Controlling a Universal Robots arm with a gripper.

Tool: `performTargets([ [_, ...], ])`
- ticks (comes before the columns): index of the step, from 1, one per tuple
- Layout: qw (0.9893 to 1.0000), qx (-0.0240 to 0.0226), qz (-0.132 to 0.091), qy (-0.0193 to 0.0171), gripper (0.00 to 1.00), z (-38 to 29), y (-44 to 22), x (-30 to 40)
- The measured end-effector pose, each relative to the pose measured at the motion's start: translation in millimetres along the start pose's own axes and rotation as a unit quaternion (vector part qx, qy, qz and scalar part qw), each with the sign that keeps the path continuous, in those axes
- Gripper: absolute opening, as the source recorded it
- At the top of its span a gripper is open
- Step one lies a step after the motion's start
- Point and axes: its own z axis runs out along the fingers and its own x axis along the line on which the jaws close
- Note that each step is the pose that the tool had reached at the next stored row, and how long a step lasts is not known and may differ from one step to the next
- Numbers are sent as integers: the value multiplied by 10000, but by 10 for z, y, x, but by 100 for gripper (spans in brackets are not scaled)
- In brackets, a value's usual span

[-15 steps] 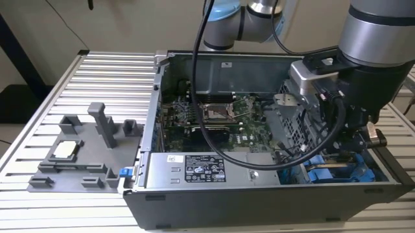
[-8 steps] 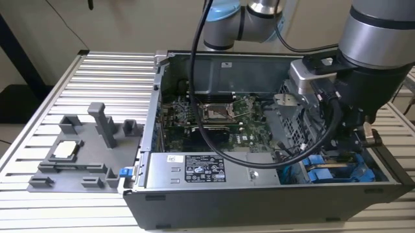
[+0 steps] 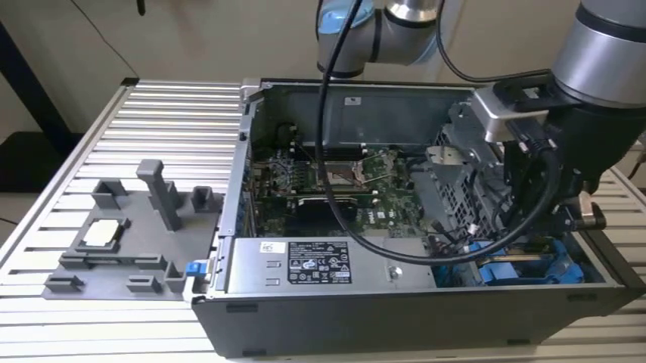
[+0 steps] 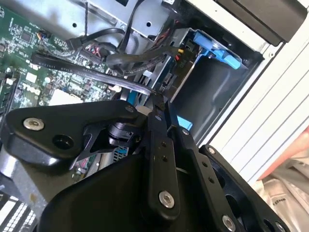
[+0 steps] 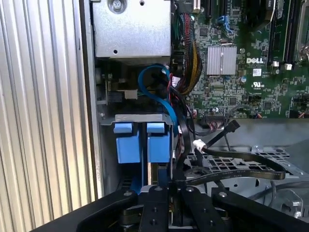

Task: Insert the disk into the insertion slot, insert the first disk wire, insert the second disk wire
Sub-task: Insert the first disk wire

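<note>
One claw [image 5: 172, 186] pinches a flat black wire [image 5: 241, 159] beside the disk [image 5: 130, 145], near a white-labelled power supply [image 3: 320, 263].

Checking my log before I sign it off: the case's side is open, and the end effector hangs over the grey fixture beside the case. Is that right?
Not quite. The case is open, but the end effector is down inside it, next to the blue carrier, as the second wrist view shows. The grey fixture lies apart, at the exterior view's left.
</note>
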Motion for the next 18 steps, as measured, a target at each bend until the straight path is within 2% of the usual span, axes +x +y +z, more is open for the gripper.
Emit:
performTargets([
  [5,9997,-262,-2,3,16,15,-139,5],
  [7,9994,-345,-2,5,16,22,-188,13],
  [9,9992,-402,-2,0,16,32,-227,26],
  [12,9990,-453,-2,-10,16,46,-266,46],
  [18,9989,-466,26,-77,16,72,-264,55],
])
